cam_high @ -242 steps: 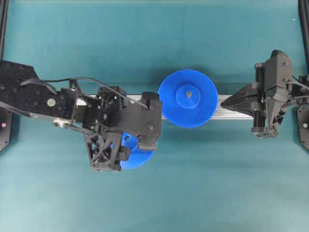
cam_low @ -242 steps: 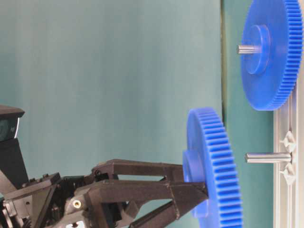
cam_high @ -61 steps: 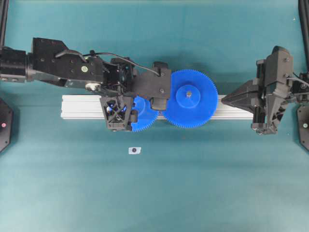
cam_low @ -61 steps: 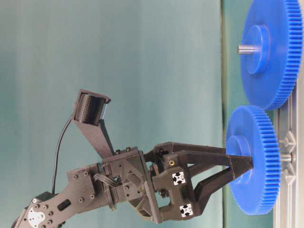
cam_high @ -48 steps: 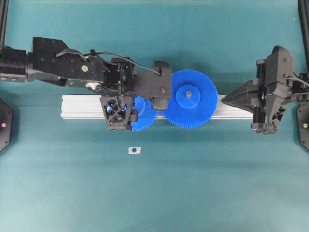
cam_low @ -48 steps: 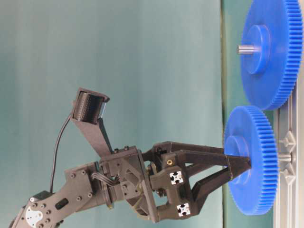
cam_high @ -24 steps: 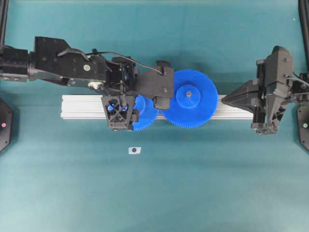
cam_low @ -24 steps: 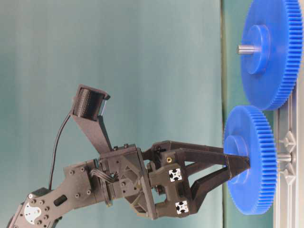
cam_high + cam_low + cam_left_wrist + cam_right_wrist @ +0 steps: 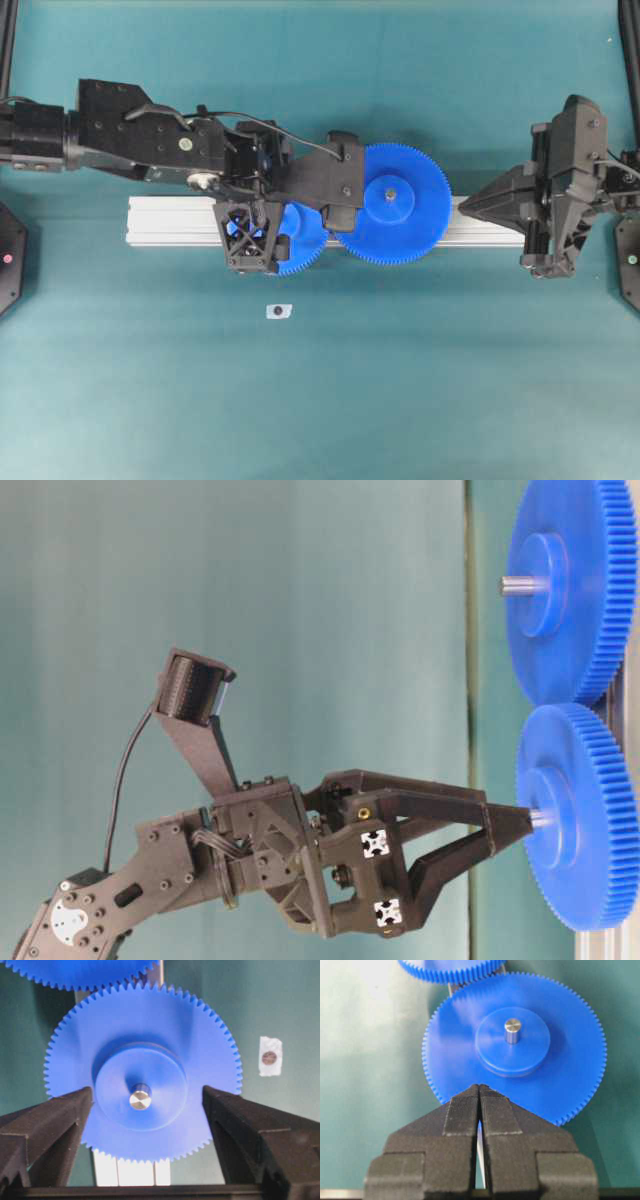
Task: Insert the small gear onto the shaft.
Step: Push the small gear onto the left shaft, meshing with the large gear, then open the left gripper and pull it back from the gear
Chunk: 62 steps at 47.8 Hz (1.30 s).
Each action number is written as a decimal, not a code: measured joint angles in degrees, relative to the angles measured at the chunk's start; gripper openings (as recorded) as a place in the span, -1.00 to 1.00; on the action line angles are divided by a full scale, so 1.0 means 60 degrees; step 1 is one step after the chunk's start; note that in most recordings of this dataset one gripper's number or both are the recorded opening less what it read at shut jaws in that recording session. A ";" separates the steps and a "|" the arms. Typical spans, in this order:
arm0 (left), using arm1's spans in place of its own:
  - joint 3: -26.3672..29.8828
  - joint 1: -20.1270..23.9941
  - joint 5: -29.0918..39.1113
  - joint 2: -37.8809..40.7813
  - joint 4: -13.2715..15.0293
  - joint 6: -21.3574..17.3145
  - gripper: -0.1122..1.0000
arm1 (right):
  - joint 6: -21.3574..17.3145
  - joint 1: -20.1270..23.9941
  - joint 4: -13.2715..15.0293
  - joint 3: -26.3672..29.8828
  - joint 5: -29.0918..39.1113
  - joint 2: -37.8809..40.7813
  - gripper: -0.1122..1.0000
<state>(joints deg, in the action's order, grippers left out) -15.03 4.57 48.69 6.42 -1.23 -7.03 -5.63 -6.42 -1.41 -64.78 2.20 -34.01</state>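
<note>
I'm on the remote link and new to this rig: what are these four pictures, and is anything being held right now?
Two black robot arms work over a teal table. One picture looks down from above, one from table level (turned sideways), and one from each wrist. A silver rail carries two blue gears. The small gear now sits on the shaft, whose tip pokes through its hub, beside the larger gear. The left gripper is open, its fingers clear of the hub. The right gripper is shut and empty. Nothing is held.
</note>
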 measured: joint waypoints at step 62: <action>0.0293 -0.0015 0.0015 -0.1289 0.0015 0.0439 0.79 | 0.0000 -0.0015 0.0000 -0.0015 -0.0015 0.0015 -0.73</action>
<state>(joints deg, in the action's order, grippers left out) -13.27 4.48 48.78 -1.32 -1.14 -4.39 -5.63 -6.50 -1.41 -64.86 2.11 -33.93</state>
